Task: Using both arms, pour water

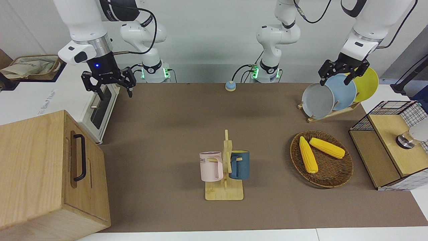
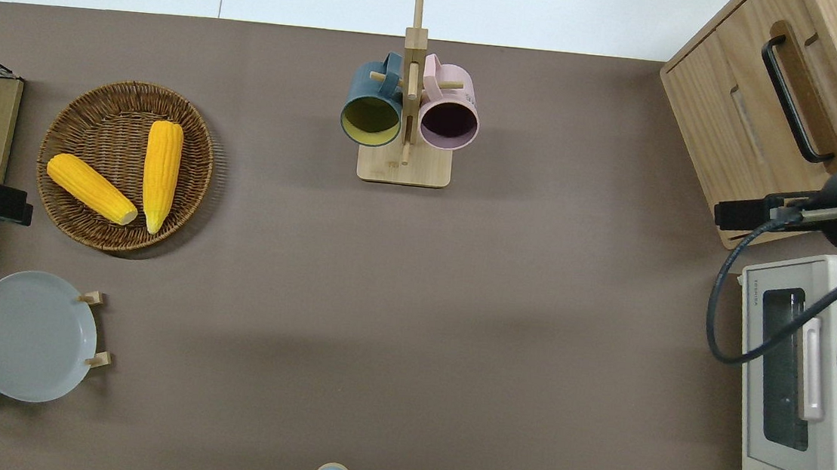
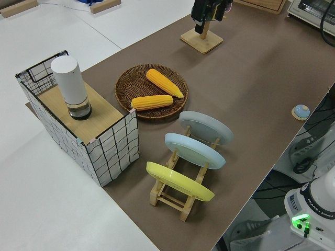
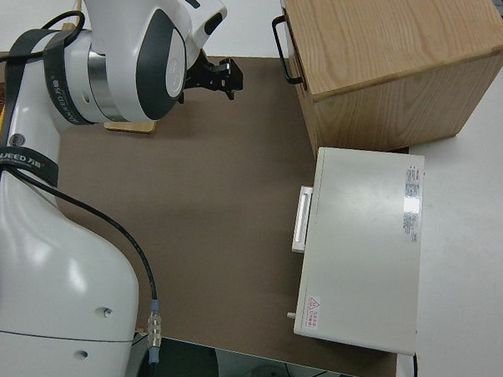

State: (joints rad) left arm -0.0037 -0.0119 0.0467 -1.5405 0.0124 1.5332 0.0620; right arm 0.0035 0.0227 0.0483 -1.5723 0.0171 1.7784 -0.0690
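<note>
Up high, the right gripper hung with fingers spread, holding nothing. Likewise the left gripper gaped empty, while both mugs sat on their wooden rack.

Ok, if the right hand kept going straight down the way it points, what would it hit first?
Probably the bare table near the cabinet and the oven. It could clip the oven's edge instead, since depth is unclear.

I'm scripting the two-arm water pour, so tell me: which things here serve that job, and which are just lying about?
Likely for the pour:
left gripper, open
right gripper, open
pink mug
blue mug
white cylinder, possibly the water vessel

Lying about:
corn basket
plate rack
toaster oven
wooden cabinet
</note>
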